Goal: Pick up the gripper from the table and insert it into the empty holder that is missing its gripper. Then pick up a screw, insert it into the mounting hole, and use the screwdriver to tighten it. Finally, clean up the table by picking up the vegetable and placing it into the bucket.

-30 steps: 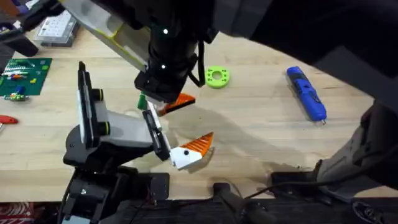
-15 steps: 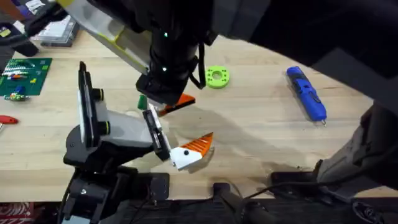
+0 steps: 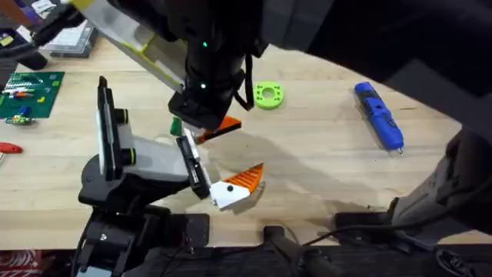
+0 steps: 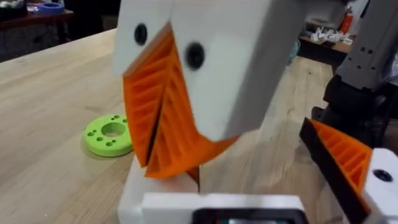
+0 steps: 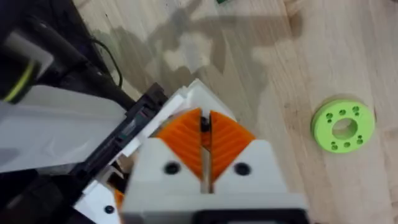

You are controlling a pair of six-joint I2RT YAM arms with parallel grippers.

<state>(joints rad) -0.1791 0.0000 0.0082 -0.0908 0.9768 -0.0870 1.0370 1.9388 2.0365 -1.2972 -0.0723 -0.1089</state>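
The gripper (image 3: 221, 128), a plain dark-orange wedge on a white base (image 4: 155, 186), is seated in the holder under my right gripper (image 3: 204, 115), whose orange ribbed pads (image 5: 224, 140) are pressed together on the small black screw. It sits at one end of the holder (image 3: 191, 161), the white rail (image 4: 217, 202) at the front of my left gripper (image 3: 227, 154). At the rail's other end stands the striped orange wedge (image 3: 244, 179) with its black-dotted white base (image 4: 379, 186), well apart from the seated piece. The blue screwdriver (image 3: 378, 115) lies at the far right. The bucket is out of view.
A green perforated disc (image 3: 267, 95) lies just beyond the right gripper. A small green piece (image 3: 175, 123) sits beside the rail. A green circuit board (image 3: 31, 92), a clear box (image 3: 69, 35) and a red tool (image 3: 6, 148) are at the left.
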